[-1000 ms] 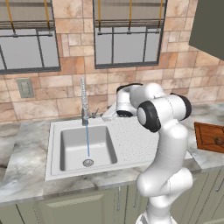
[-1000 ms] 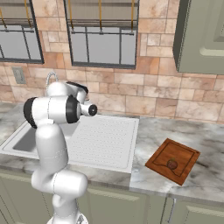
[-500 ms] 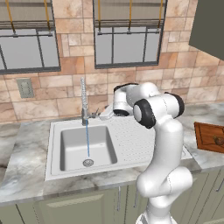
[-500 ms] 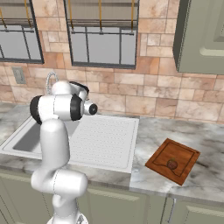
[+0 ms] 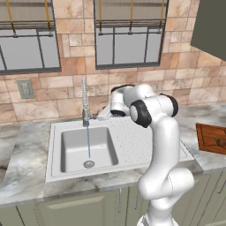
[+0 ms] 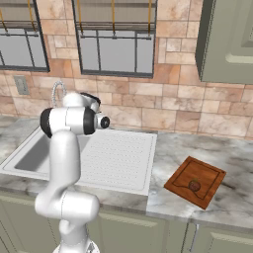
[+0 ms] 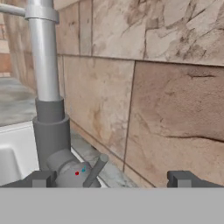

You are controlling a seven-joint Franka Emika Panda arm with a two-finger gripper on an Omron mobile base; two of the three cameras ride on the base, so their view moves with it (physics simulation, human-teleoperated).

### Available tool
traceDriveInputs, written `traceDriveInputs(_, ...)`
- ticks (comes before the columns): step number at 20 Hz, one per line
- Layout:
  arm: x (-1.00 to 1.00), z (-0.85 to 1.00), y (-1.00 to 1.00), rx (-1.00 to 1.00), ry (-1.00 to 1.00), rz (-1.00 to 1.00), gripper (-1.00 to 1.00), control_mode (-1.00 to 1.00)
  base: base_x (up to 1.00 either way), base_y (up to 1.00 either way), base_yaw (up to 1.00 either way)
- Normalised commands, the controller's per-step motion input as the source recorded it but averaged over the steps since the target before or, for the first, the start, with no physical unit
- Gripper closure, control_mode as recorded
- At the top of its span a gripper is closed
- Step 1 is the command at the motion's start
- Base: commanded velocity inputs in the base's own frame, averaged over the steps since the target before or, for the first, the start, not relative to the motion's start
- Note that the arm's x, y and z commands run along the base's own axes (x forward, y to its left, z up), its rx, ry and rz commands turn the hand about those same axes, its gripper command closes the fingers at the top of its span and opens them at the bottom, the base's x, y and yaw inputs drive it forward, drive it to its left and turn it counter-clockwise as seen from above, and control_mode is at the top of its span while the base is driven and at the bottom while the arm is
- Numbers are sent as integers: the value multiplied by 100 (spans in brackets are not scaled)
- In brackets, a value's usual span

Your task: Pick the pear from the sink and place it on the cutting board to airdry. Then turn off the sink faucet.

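The pear [image 6: 194, 186], small and brown, lies on the reddish cutting board [image 6: 207, 173], also seen at the right edge of the left base view as the pear [image 5: 219, 141] on the cutting board [image 5: 207, 134]. Water runs from the sink faucet [image 5: 84, 100] into the basin of the sink [image 5: 55, 145]. My gripper [image 5: 100, 116] is open, just right of the faucet's base. In the hand view the gripper [image 7: 111, 179] faces the wall, with the faucet [image 7: 49, 109] at the left and its small side lever [image 7: 97, 169] between the spread fingertips [image 7: 41, 178], touching neither.
The tiled wall [image 7: 166, 87] stands close behind the faucet. The ribbed drainboard [image 6: 118, 155] lies between basin and cutting board. Marble counter [image 6: 237, 197] surrounds the sink. Windows [image 5: 128, 39] sit above the backsplash, and a wall cabinet [image 6: 227, 39] hangs at the right.
The arm has swung left, bringing the open gripper closer to the faucet's base. Water keeps running; the pear and board have stayed put.
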Motion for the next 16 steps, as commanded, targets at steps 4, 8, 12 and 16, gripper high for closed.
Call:
traceDriveInputs(4,33,-17,1,0,0,0,-100,-100,0,0,0)
traceDriveInputs(8,32,-15,2,0,0,0,-100,-100,0,0,0)
traceDriveInputs(12,36,-12,13,0,0,0,-100,-100,0,0,0)
traceDriveInputs(16,34,-5,22,0,0,0,-100,-100,0,0,0)
